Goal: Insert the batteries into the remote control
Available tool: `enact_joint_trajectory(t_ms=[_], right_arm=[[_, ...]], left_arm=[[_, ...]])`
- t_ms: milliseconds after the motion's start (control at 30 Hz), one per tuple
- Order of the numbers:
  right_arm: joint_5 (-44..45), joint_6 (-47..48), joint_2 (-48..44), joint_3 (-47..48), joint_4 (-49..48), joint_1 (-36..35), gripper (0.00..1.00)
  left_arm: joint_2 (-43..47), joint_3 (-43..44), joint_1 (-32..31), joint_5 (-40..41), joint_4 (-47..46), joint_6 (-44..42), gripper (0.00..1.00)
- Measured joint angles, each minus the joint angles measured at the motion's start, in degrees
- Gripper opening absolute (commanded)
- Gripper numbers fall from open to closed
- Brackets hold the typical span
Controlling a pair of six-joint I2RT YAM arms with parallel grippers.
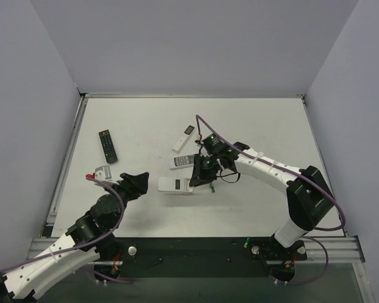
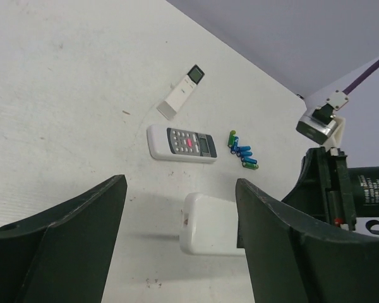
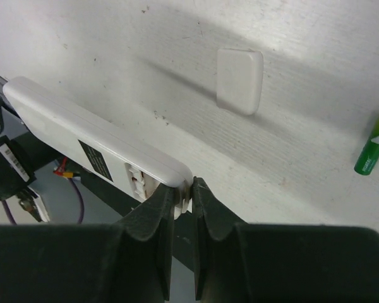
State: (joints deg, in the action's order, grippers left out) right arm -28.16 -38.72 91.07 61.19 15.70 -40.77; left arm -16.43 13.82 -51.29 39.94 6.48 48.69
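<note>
The right gripper [image 3: 184, 189] had its two dark fingers pressed together on the end rim of the short, white plastic remote control [image 3: 82, 129]. The remote control showed its plain back, with a black label and an open battery bay close to the pinched end. Seen from above, it stretched between the two tools: its right end was in the right gripper's jaws, and its left end pointed at the left gripper [image 2: 180, 186], near it but not touching. The left gripper's fingers stood wide apart and held nothing, and the remote control's free end sat just ahead of the gap between them. The remote control hung above the white table [image 1: 252, 126].

The small green and blue cylindrical batteries [image 2: 242, 151] lay in a loose cluster on the table beyond the remote control, just beside a white remote with a grey screen [image 2: 182, 144]. In the right wrist view, one green battery [image 3: 374, 145] lay near a small white rounded-square plastic cover [image 3: 240, 81], apart from it.
</note>
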Motion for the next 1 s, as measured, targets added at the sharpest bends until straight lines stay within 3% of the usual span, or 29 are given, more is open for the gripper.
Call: enact_joint_trajectory(t_ms=[233, 400, 800, 1000], right_arm=[[2.5, 7.4, 10.0, 10.4, 5.5, -6.0, 0.00], [4.3, 9.8, 16.3, 13.9, 7.4, -8.4, 0.00], [6.8, 13.1, 24.7, 18.9, 9.9, -7.9, 0.00], [8.0, 14.0, 25.0, 19.5, 10.3, -7.1, 0.16]], left_arm=[[1.8, 11.2, 0.0, 1.6, 11.7, -8.6, 0.80], [0.5, 13.1, 0.0, 1.0, 16.8, -10.4, 0.80], [-7.6, 12.5, 0.0, -2.7, 24.2, -3.2, 0.80], [-12.9, 10.8, 0.0, -6.3, 25.0, 1.9, 0.80]])
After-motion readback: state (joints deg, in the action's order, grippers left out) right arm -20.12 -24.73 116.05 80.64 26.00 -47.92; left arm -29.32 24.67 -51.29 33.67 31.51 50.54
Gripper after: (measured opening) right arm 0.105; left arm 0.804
